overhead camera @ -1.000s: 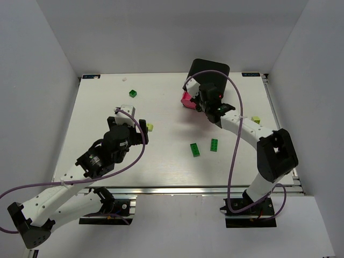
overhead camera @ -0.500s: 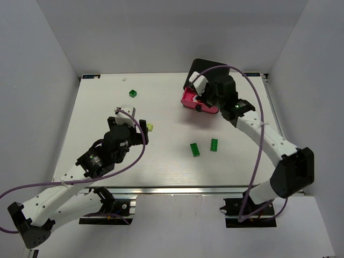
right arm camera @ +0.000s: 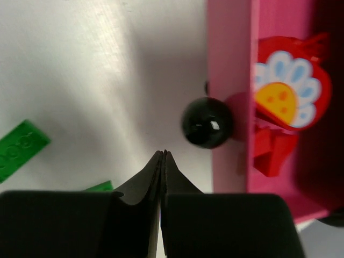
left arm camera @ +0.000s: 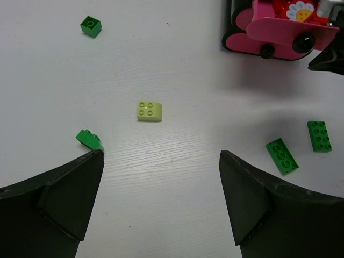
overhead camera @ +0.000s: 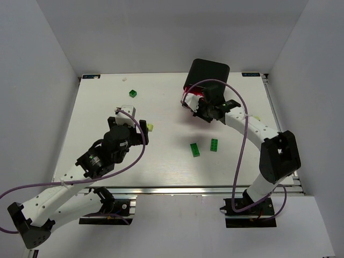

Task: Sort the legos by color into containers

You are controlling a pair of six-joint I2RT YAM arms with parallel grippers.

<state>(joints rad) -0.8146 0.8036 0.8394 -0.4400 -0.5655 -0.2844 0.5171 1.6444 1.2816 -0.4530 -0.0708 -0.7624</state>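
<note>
The black cabinet (overhead camera: pixel 208 72) stands at the back with a magenta-pink drawer (overhead camera: pixel 188 100) pulled out. In the right wrist view the drawer (right arm camera: pixel 228 80) holds red bits (right arm camera: pixel 269 153) and a flower piece. My right gripper (right arm camera: pixel 163 154) is shut and empty, its tips just short of the drawer's black knob (right arm camera: pixel 207 122). My left gripper (left arm camera: pixel 160 156) is open and empty above the table. Ahead of it lie a lime-yellow block (left arm camera: pixel 149 111), a dark green cube (left arm camera: pixel 91 26), a small green brick (left arm camera: pixel 89 139) and two flat green bricks (left arm camera: pixel 281 156) (left arm camera: pixel 319 135).
A second lime brick (overhead camera: pixel 257 119) lies right of the right arm. Purple cables loop over both arms. White walls close in the table on three sides. A second knob (left arm camera: pixel 265 51) shows on the drawer below.
My right gripper swung up and to the right of the drawer, then came back down in front of its knob. The left arm and the loose bricks have not moved.
</note>
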